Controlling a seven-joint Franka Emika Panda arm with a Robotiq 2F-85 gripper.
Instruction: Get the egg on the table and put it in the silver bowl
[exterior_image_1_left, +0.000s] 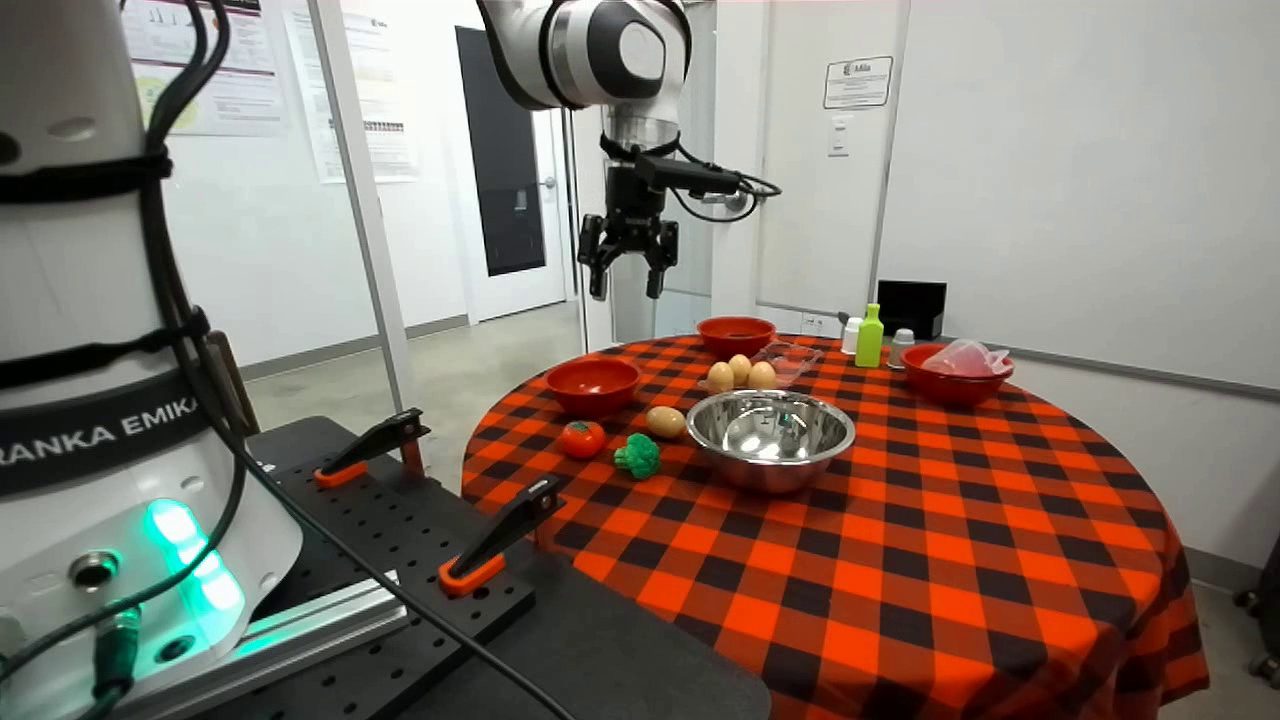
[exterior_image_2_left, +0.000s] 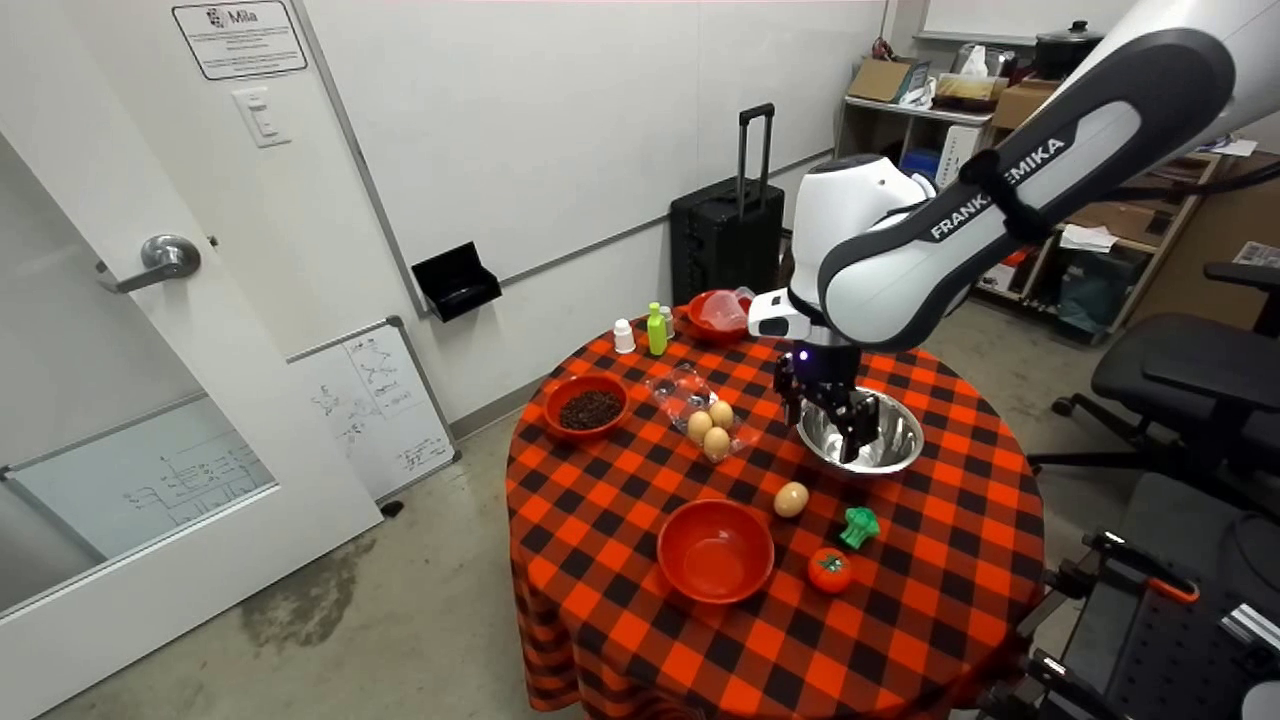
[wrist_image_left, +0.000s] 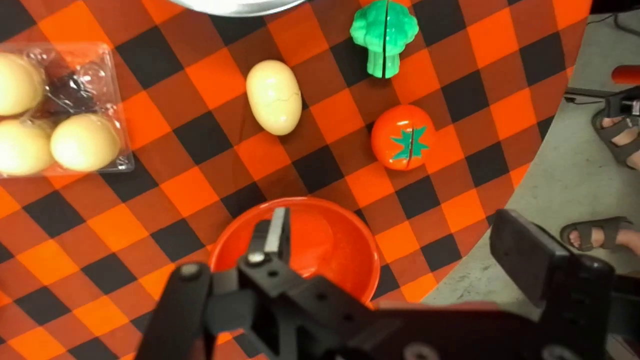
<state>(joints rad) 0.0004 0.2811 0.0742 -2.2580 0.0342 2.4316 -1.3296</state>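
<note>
in an exterior view: gripper (exterior_image_1_left: 627, 288) wide, nothing held, hanging high. judged step: approach; next, centre over the loose egg (exterior_image_1_left: 666, 422) (one, on cloth (exterior_image_1_left: 960, 540), near the one silver bowl (exterior_image_1_left: 772, 472)), descend. in an exterior view: three red bowls (exterior_image_2_left: 715, 555), one green bottle (exterior_image_2_left: 656, 335), three carton eggs (exterior_image_2_left: 716, 443). wrist view: one tomato (wrist_image_left: 395, 137), one broccoli (wrist_image_left: 374, 32).

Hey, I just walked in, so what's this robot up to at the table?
A robot arm has its jaws open and empty, raised above the level of the table, so nothing is being handled right now. The job is to put an egg in the silver bowl. The loose egg lies beside it, not touching. Three other eggs sit in a clear carton.
</note>
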